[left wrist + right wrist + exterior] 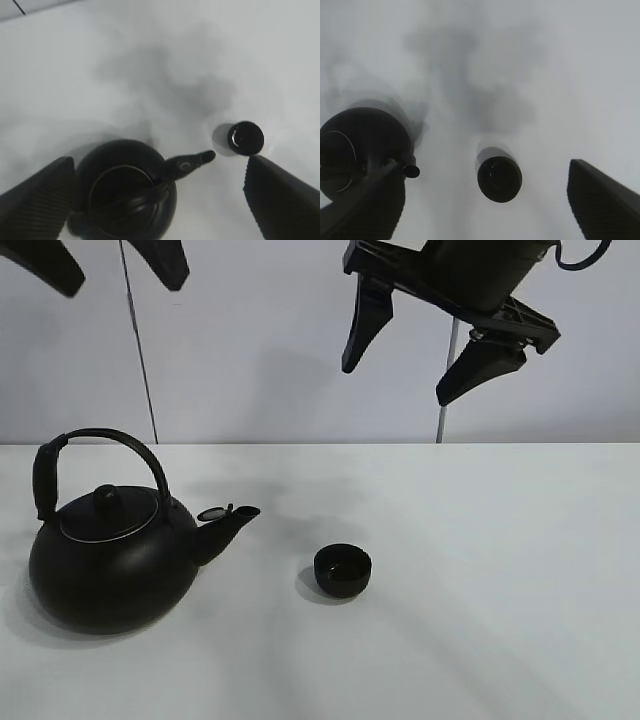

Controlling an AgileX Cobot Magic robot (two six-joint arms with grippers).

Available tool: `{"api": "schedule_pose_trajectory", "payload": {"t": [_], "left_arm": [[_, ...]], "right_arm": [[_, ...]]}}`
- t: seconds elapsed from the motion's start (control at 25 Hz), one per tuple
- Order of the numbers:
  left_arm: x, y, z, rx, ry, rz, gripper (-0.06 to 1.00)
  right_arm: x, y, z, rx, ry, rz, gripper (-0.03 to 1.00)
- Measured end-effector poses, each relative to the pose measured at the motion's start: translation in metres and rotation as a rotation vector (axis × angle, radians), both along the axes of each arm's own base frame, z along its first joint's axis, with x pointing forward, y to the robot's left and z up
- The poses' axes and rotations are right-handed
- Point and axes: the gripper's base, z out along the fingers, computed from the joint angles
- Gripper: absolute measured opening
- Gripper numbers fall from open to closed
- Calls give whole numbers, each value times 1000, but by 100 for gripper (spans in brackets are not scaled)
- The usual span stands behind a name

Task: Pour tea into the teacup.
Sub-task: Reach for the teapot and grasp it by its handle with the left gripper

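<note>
Sitting upright on the table [500, 590], the teacup [343, 570] stands just right of the teapot [110, 560] spout; it looks light, rigid and easily knocked. Probably heavy and stiff, the teapot is best taken by its arched handle [110, 438]. The left fingers [165, 260] and right fingers [365, 320] hang high above, spread open and empty.

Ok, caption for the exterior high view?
Black teapot, spout facing the teacup, on a white table; left fingers and right fingers open overhead.
</note>
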Motion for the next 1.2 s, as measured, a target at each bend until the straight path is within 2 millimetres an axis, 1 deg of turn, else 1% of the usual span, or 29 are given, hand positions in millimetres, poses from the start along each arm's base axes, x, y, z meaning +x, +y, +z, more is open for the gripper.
{"api": "schedule_pose_trajectory", "payload": {"t": [0.12, 0.24, 0.4, 0.52, 0.56, 0.68, 0.76, 0.84, 0.92, 1.04, 1.08, 1.2], "left_arm": [[-11, 8, 18, -46, -155, 9, 66], [-26, 16, 26, -103, -286, 20, 66], [-43, 25, 13, -121, -411, 3, 66], [-57, 33, -6, -139, -564, -10, 63], [-64, 36, -17, -141, -599, -12, 62], [-82, 46, -55, -146, -701, -10, 60], [-96, 54, -88, -135, -737, -10, 60], [-109, 61, -113, -123, -791, -14, 60], [-122, 68, -129, -122, -881, -14, 60], [-136, 78, -145, -146, -944, 29, 58], [-137, 80, -151, -143, -943, 53, 57], [-139, 84, -174, -98, -865, 73, 55]], "right_arm": [[-1, 0, 0, -2, 6, 2, 61], [-1, 0, 0, -3, 7, 3, 61], [-1, 0, -1, -4, 11, 4, 61], [-2, 0, -1, -7, 16, 9, 61], [-2, 0, -1, -8, 18, 10, 61], [-2, 0, -1, -12, 25, 15, 61], [-2, 0, -1, -13, 25, 18, 61], [-3, 0, -1, -14, 28, 18, 61], [-3, 0, -2, -15, 28, 19, 61], [-3, 0, -2, -15, 28, 19, 61], [-3, 0, -2, -15, 30, 19, 61], [-3, -1, -2, -16, 35, 20, 61]]}}
